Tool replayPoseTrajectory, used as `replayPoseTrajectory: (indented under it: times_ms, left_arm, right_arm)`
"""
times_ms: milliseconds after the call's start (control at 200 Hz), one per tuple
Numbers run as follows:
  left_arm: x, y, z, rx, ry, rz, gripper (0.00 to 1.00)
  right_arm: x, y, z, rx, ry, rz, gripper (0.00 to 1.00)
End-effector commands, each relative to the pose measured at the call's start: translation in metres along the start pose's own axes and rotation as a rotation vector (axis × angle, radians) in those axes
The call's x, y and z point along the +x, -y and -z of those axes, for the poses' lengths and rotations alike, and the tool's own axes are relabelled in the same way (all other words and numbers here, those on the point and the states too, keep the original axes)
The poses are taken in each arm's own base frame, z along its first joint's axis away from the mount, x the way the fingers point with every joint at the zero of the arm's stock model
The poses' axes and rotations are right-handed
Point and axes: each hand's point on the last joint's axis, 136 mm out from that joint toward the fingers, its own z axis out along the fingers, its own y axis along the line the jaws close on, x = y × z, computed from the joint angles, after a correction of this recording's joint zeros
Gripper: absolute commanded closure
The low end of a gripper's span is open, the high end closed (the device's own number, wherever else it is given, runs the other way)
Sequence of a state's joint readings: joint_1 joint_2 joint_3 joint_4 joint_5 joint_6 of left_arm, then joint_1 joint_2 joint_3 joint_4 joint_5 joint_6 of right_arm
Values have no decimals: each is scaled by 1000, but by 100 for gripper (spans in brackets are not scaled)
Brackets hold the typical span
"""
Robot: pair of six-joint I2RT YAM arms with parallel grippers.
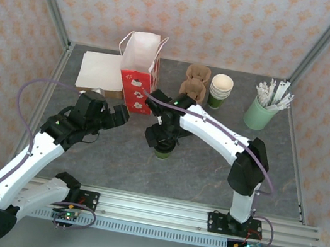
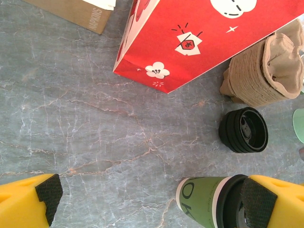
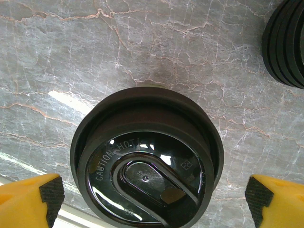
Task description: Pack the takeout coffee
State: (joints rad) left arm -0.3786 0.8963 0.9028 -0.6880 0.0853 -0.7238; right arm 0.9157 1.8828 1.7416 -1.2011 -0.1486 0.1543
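Note:
The takeout coffee is a dark green cup with a black lid, upright on the grey marble table. My right gripper hovers straight above it. In the right wrist view the lid sits between the wide-apart pads, which do not touch it, so this gripper is open. My left gripper is open to the cup's left, near the red paper bag. In the left wrist view the cup shows partly behind the right pad, and the left gripper holds nothing.
The red bag stands open at the back. Beside it are a napkin box, brown pulp carriers, stacked lidless cups and a pale green holder of sticks. A stack of black lids lies close to the coffee.

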Motion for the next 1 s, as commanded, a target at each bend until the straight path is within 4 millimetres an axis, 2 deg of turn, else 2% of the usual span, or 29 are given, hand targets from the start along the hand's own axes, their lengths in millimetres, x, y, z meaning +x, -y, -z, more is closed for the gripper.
replayPoseTrajectory:
  times_ms: [0,110,465,991]
  left_arm:
    - [-4,-5,4,-21,19,-9,0]
    - [-4,-6,3,-26,18,-6,0]
    - [-4,-3,1,-17,10,-4,0]
    - [-3,-3,-1,-19,2,-4,0]
  right_arm:
    - [3,0,2,9,-28,26,1]
    - [5,-5,-5,-22,-43,19,1]
    - [3,0,-18,26,-67,30,1]
    - [-1,-3,-30,28,-79,46,0]
